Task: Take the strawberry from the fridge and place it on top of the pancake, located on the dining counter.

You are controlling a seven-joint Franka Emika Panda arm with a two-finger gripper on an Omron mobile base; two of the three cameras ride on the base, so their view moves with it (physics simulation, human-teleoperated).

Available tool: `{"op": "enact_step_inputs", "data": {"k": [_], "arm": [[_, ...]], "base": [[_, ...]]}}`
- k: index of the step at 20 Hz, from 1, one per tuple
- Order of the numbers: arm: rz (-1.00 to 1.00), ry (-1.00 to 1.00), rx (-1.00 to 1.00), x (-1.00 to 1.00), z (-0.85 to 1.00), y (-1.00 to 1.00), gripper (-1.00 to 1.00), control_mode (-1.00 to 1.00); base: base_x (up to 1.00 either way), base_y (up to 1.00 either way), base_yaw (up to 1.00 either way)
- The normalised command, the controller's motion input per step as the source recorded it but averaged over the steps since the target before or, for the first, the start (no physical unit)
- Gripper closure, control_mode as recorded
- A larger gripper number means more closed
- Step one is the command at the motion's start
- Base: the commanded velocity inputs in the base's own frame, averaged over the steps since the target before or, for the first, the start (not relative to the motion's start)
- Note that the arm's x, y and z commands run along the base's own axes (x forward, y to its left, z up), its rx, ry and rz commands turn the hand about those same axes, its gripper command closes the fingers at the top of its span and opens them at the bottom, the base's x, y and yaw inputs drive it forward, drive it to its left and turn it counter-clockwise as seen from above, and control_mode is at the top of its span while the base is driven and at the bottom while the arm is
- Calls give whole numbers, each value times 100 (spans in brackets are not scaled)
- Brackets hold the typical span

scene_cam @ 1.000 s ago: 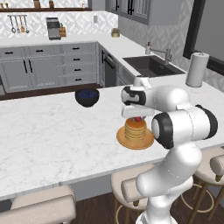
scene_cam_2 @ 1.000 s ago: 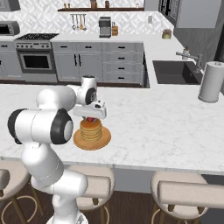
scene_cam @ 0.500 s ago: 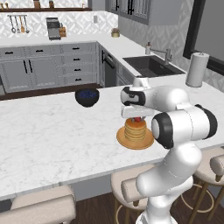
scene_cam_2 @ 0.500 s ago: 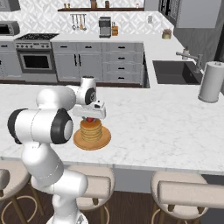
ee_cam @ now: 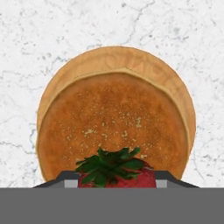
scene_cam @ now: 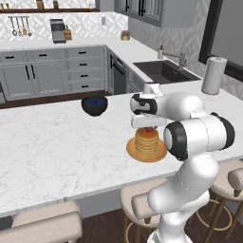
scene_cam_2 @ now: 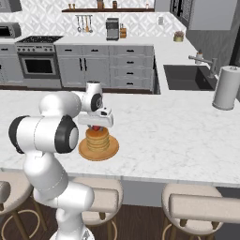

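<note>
Red fruit with its green leafy crown sits clamped between the two fingers of the gripper (ee_cam: 116, 183): the strawberry (ee_cam: 117, 171) is held directly above the pancake (ee_cam: 114, 127), close over its top, though whether it already touches the stack I cannot tell. The pancake rests on the dining counter (scene_cam: 52, 147), near the edge that faces the stools (scene_cam_2: 201, 206), well apart from the dark bowl (scene_cam: 94, 105) that sits farther back toward the kitchen side. From the base cameras the gripper (scene_cam: 149, 126) hangs low over the stack (scene_cam_2: 97, 138), the berry a small red spot under the hand (scene_cam_2: 96, 127).

The risk, as I judge it, lies in the release. The berry is roundish and tiny; if the fingers part while it hangs above the stack, it may bounce or roll off the flat top onto the marble. It also looks nearer one side of the disc than its middle in the hand view, so a drop here may land close to the rim and tip over it
</note>
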Motion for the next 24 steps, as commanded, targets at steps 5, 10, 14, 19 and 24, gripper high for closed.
{"op": "enact_step_inputs", "data": {"k": [5,10,14,19,24], "arm": [[0,4,0,-10,-3,0,-100,-100],[0,0,0,-11,0,0,-100,-100],[0,-1,0,-11,0,0,-100,-100],[0,-4,0,-1,8,0,-100,-100],[0,-7,0,-8,43,0,-100,-100]], "base": [[0,0,0],[0,0,0],[0,0,0],[0,0,0],[0,0,0]]}}
